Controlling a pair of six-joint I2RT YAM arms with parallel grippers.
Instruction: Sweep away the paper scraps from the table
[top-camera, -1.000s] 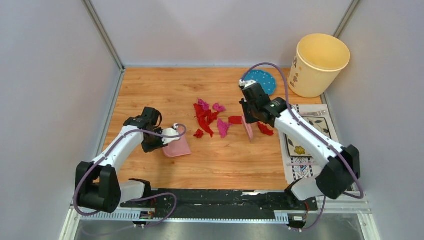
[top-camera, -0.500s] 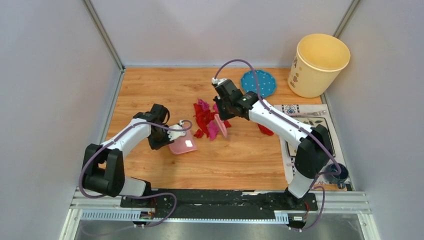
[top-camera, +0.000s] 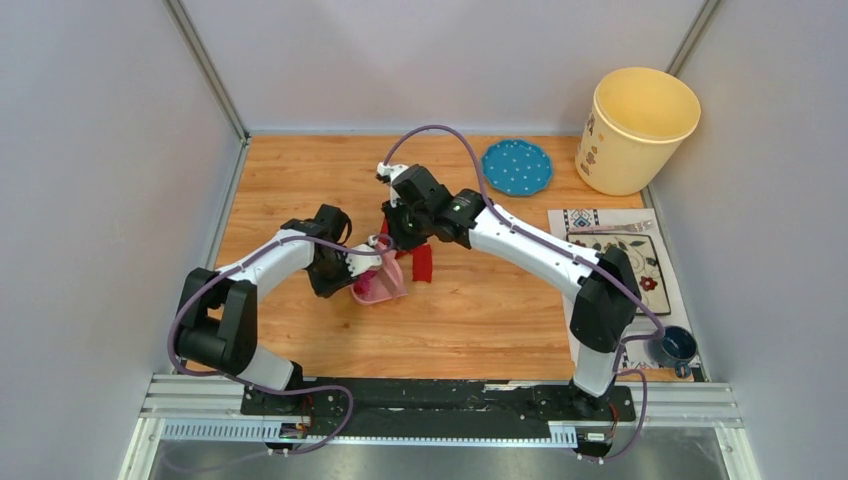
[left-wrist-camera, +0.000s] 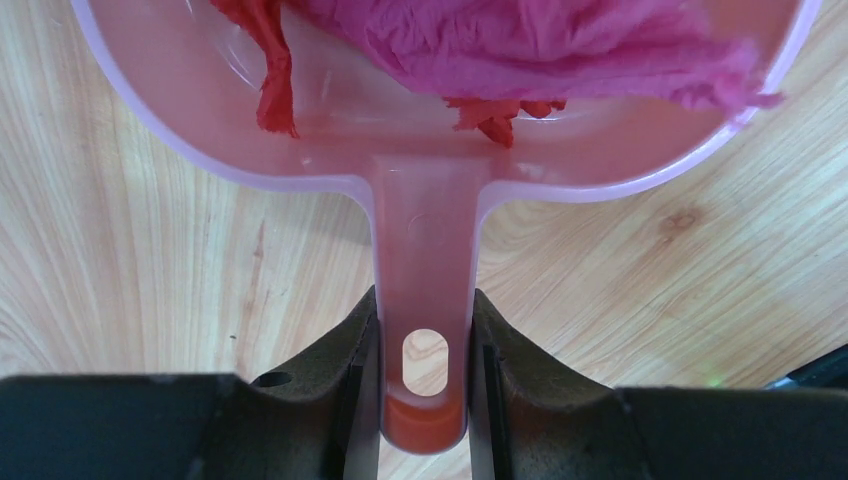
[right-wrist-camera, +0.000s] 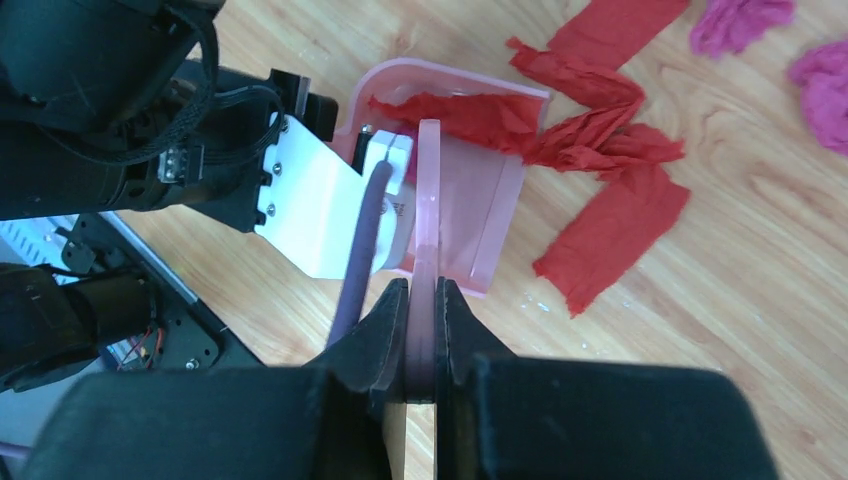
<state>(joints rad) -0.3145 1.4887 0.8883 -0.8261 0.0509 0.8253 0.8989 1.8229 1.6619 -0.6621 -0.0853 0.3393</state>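
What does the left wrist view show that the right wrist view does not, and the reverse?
Only the left wrist view: the left pincer clamping the dustpan handle, its hanging hole, and a magenta wad lying in the pan.
Only the right wrist view: the right pincer shut on the pink brush, the left arm, and a loose red strip and magenta bits on the table outside the pan.
Both: the dustpan, red scraps in it, the table.
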